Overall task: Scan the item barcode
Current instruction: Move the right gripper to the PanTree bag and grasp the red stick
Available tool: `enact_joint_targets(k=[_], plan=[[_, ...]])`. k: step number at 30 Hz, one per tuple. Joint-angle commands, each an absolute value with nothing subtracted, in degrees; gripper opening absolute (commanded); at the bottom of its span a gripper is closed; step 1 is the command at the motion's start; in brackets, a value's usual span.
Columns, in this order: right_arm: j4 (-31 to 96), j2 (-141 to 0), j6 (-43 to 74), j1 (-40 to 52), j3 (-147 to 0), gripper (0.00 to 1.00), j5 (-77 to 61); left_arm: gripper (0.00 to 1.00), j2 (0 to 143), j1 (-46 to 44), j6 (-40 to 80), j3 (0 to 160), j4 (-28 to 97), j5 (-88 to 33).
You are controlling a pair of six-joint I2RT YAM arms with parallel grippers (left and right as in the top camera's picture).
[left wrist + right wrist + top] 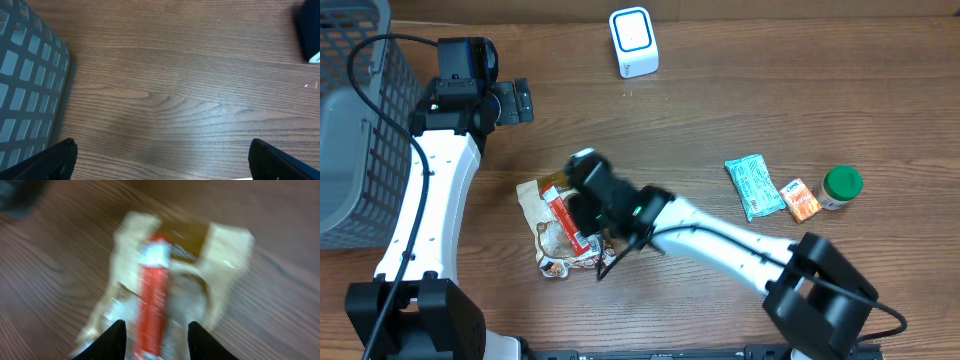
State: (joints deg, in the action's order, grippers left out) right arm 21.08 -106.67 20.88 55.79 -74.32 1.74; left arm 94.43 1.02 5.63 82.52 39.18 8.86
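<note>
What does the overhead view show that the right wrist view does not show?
Only overhead: the scanner, the basket, a teal packet, an orange packet and a jar. Only right wrist: the fingers of the right claw, standing apart over the bag, blurred. Both: the bag, lying on the table.

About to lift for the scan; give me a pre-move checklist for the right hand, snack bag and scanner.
1. The right hand is over the snack bag: ok.
2. Firm grip on the bag: cannot tell; the wrist view is blurred.
3. Barcode side found: cannot tell.
4. Bare table between bag and scanner: ok.
5. The left hand is open, away from the bag: ok.
</note>
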Motion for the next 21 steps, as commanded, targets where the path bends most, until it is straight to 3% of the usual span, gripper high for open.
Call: enact_joint_targets(k=[1,4,13,21], plan=[[16.99,-107.46,18.72,59.86,-75.37,0.41,14.48,1.0,94.39,1.1,6.02,82.65,39.09,9.54],[14.26,-109.25,17.47,62.24,-75.37,0.44,20.05,1.0,94.39,1.1,6.02,82.65,39.09,9.54],[14.13,-113.49,17.52,61.8,-75.37,0.46,18.72,1.0,94.39,1.1,6.0,82.65,39.09,9.54],[13.72,-113.84,17.54,61.76,-75.37,0.39,12.38,1.0,94.39,1.1,6.0,82.65,39.09,9.54]])
